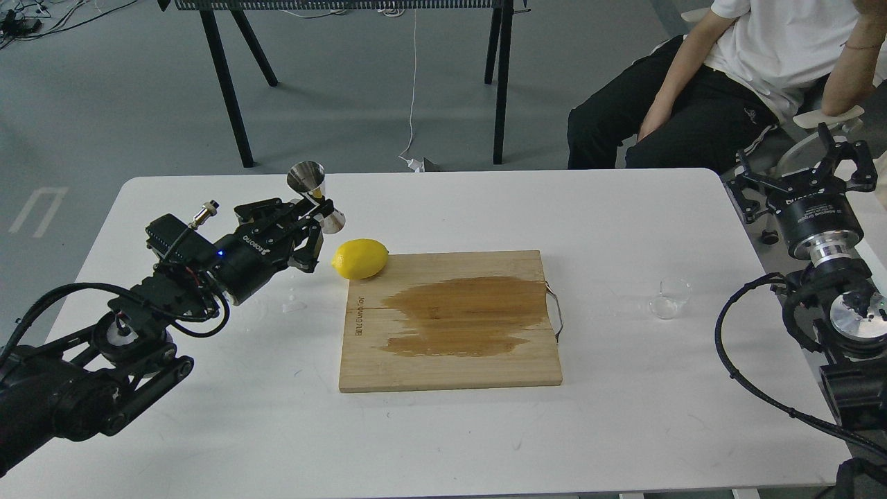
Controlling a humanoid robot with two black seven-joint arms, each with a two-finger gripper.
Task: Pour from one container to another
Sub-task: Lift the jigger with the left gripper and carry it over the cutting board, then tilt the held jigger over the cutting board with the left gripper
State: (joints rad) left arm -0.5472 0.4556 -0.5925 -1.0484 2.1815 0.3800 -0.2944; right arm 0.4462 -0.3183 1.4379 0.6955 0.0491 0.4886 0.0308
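My left gripper [313, 211] is shut on the waist of the steel hourglass jigger [315, 195] and holds it lifted above the table, tilted a little, just left of and behind the lemon [360, 258]. The small clear glass cup [671, 298] stands on the white table [443, 208] at the right, beyond the board's metal handle. My right gripper [802, 172] hangs off the table's far right corner, its fingers [859, 161] spread wide with nothing between them, well behind the cup.
A wooden cutting board [450, 322] with a dark wet patch lies in the middle. A small clear puddle [292, 303] sits left of the board. A seated person [734, 76] is at the back right, black table legs [229, 90] behind.
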